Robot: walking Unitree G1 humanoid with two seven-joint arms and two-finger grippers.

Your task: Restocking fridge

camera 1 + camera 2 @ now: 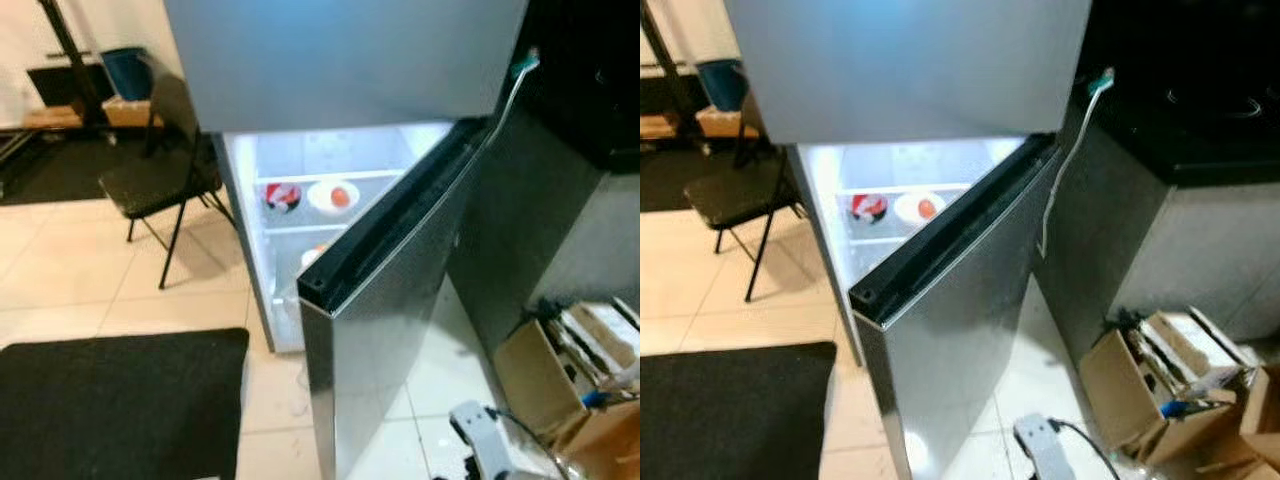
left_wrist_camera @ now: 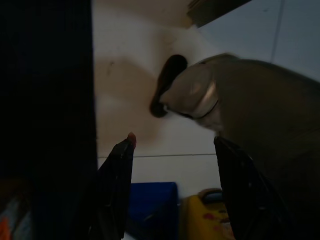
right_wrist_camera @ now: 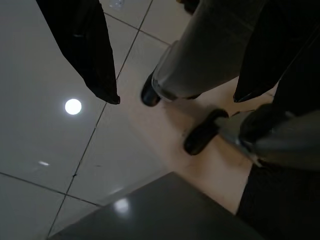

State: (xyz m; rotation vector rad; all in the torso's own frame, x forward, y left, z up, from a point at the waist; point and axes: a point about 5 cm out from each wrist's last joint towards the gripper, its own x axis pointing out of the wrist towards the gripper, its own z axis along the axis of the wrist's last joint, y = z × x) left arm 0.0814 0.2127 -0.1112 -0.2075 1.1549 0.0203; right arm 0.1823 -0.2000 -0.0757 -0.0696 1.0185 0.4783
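The silver fridge (image 1: 350, 60) stands ahead with its upper door shut. Its lower door (image 1: 400, 300) is swung open toward me, black seal along the top edge. Inside, the lit shelf (image 1: 330, 178) carries a red-and-white item (image 1: 282, 195) and a white bowl (image 1: 332, 196) with something orange in it. My left gripper (image 2: 175, 140) hangs open over the tile floor, nothing between its fingers. My right gripper (image 3: 176, 97) is also open and empty above the floor. Part of my right arm (image 1: 480, 440) shows low beside the door.
A person's legs and black shoes (image 3: 202, 132) stand on the tiles close by my grippers. A black folding chair (image 1: 160, 180) stands left of the fridge, a black mat (image 1: 120, 400) in front. A cardboard box (image 1: 560, 380) of things sits right, under a dark counter (image 1: 1200, 110).
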